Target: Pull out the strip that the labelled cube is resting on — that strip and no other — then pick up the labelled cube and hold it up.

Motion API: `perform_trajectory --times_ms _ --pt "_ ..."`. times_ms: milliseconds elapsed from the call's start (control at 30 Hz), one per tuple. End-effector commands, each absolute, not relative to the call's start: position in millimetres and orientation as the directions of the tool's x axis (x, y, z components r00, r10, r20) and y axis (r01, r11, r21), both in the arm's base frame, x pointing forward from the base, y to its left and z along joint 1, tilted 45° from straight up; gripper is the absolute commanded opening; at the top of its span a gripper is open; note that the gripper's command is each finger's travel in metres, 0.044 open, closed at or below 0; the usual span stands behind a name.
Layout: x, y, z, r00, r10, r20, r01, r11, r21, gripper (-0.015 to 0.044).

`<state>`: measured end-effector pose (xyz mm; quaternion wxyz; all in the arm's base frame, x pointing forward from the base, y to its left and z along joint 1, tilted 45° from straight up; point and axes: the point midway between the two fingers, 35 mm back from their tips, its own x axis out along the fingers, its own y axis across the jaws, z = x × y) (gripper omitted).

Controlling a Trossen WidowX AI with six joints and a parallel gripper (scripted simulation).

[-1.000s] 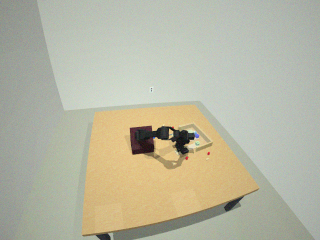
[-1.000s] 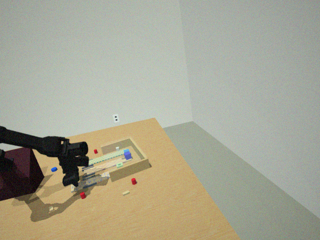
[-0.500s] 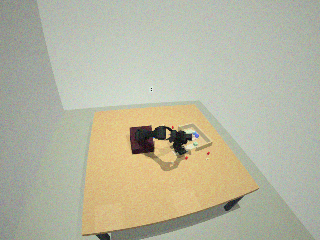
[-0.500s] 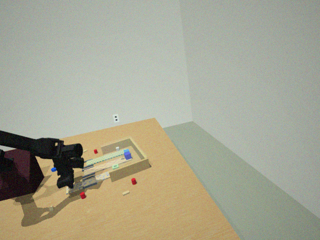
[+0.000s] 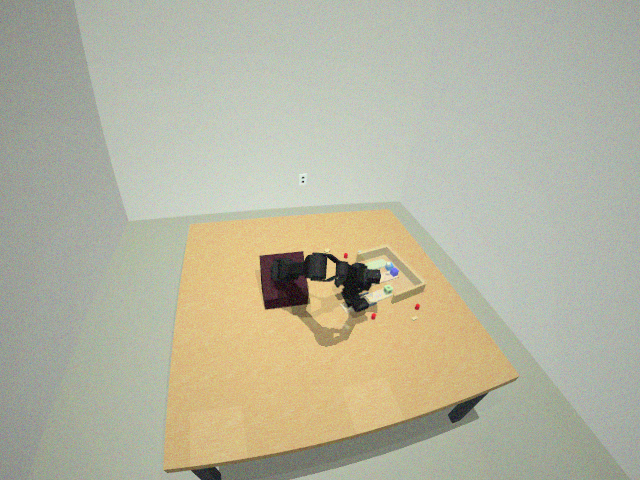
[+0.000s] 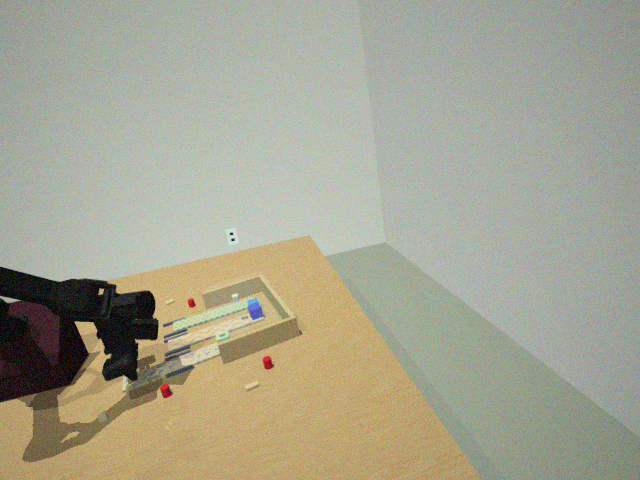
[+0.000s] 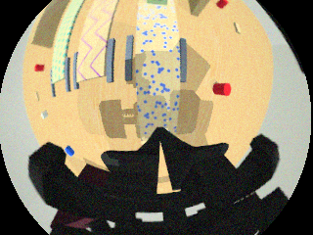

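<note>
My gripper (image 6: pixel 135 379) (image 7: pixel 159 129) is shut on the near end of the blue-dotted strip (image 5: pixel 377 296) (image 6: pixel 199 354) (image 7: pixel 158 73), low over the table. The strip reaches out of the tray's open side, between grey guide rails. A green cube (image 5: pixel 388 289) (image 6: pixel 222 336) with a dark mark on top is at its far part, by the tray's near wall; the mark is unreadable. A zigzag strip (image 6: pixel 196 333) (image 7: pixel 95 44) and a green-patterned strip (image 6: pixel 211 315) (image 7: pixel 66 44) lie alongside. A dark blue cube (image 5: pixel 394 271) (image 6: pixel 255 310) and light blue cube (image 5: pixel 389 266) (image 6: pixel 252 301) are at their far ends.
The wooden tray (image 5: pixel 407 266) (image 6: pixel 279 296) has raised walls. Red cylinders (image 5: pixel 373 316) (image 5: pixel 417 306) (image 6: pixel 165 390) (image 6: pixel 267 362) (image 7: pixel 222 89) stand outside it. Small beige blocks (image 5: pixel 414 318) (image 6: pixel 252 385) and a blue piece (image 7: pixel 69 151) lie on the table. A dark red base block (image 5: pixel 285 298) is under the arm.
</note>
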<state>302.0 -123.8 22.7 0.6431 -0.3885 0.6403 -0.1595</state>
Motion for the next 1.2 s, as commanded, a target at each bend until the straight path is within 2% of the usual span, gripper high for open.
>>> perform_trajectory --times_ms 0,1167 --pt "288.5 -129.0 19.3 0.105 -0.703 -0.703 -0.304 0.65 -0.696 0.0" --pt "238.3 -142.9 25.3 0.103 -0.704 -0.703 -0.306 0.65 -0.696 0.0"
